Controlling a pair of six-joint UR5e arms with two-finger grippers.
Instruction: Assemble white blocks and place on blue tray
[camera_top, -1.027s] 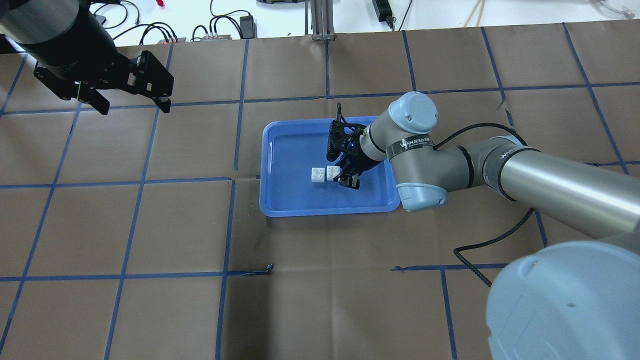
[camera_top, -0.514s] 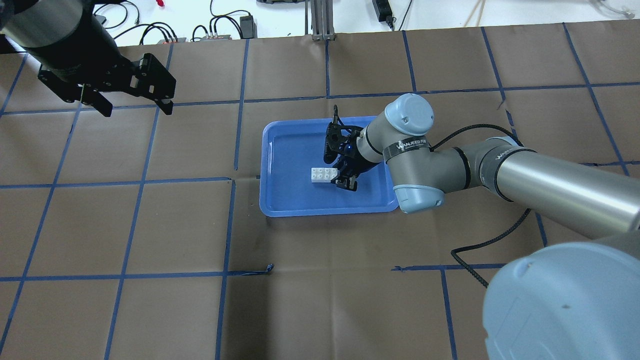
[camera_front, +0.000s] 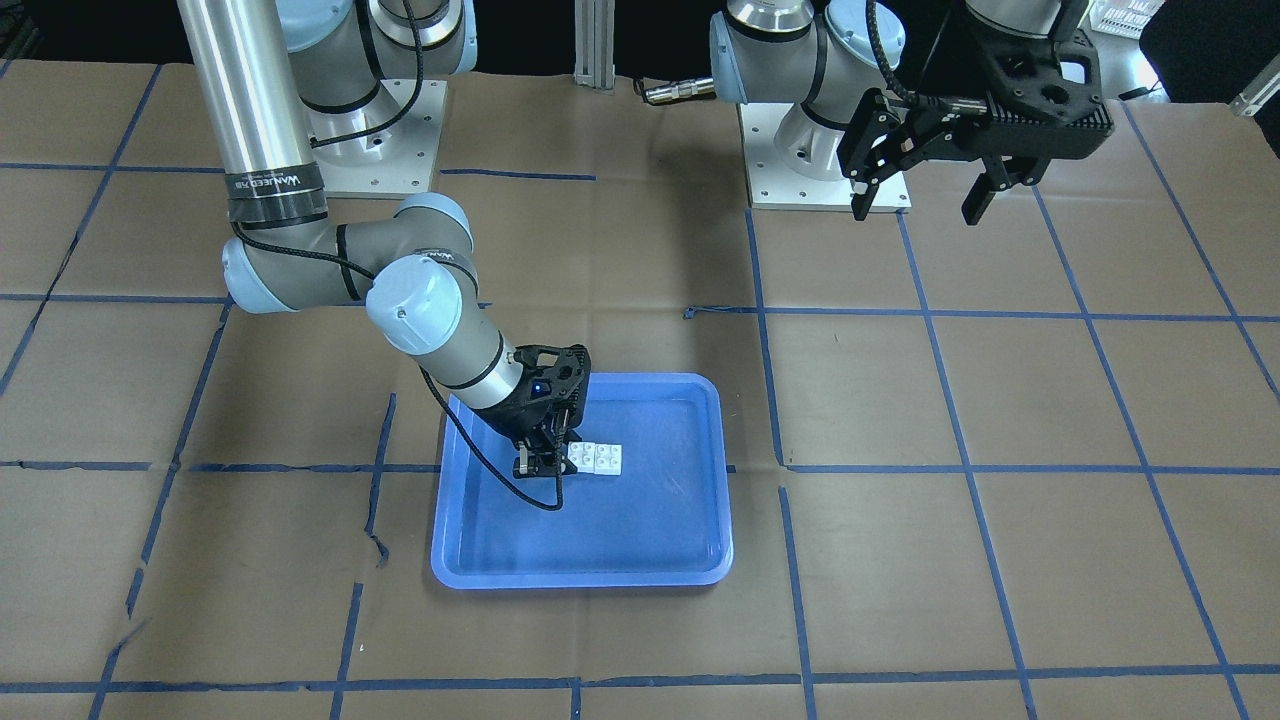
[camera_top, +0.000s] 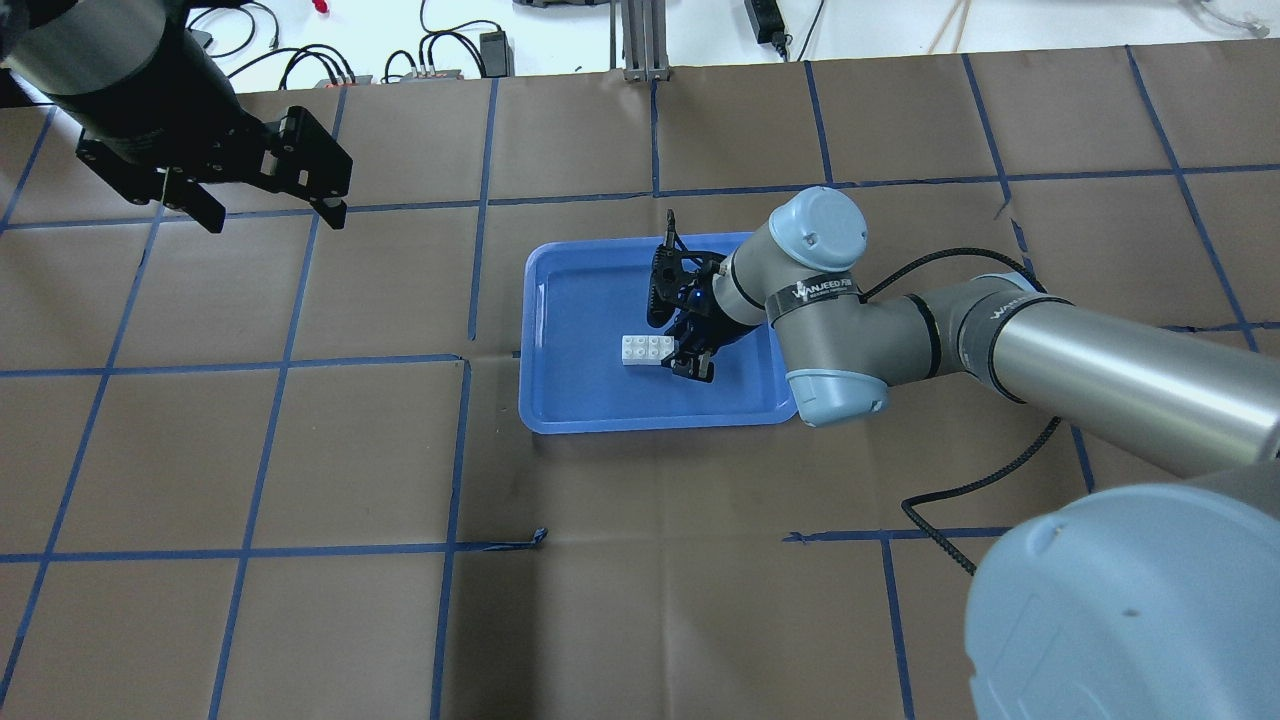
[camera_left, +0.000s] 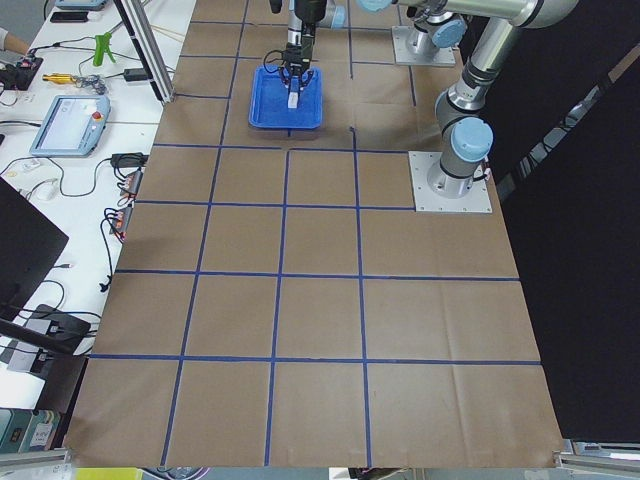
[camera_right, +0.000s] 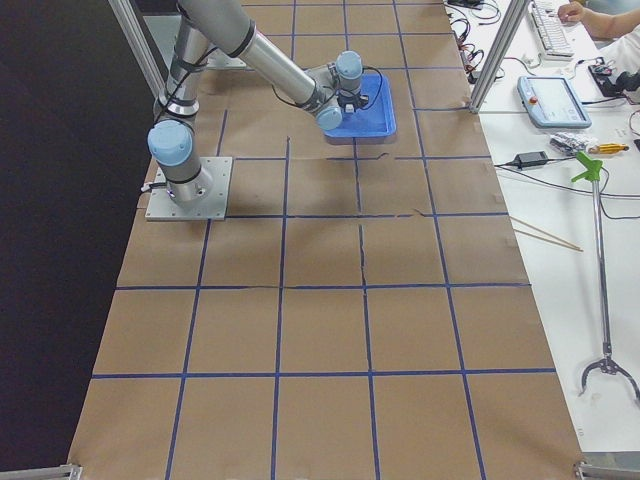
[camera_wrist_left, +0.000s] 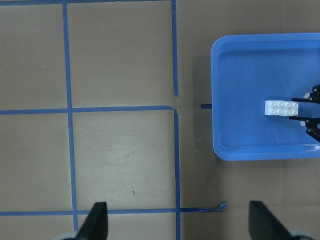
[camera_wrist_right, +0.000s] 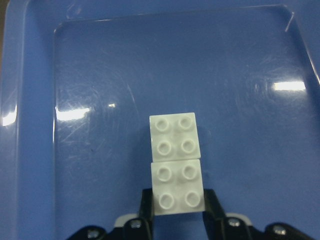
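The 2 blocks (camera_top: 647, 350) lie side by side on the floor of the tray (camera_top: 580, 300), studs up and edges touching, in a short row near the tray's centre in the overhead view. The tray sits on the bench (camera_top: 300, 450) at mid frame. In the right wrist view the lower block (camera_wrist_right: 177, 187) is at bottom centre, with the upper block (camera_wrist_right: 174, 135) just above and flush against it. The right gripper (camera_top: 678, 357) is low in the tray, its jaws clenched on the lower block, 1 finger (camera_wrist_right: 146, 205) pressed to each flank. The left gripper (camera_top: 272, 215) hangs at the upper left of the overhead view, well apart from the tray, its jaws spread wide and holding nothing.
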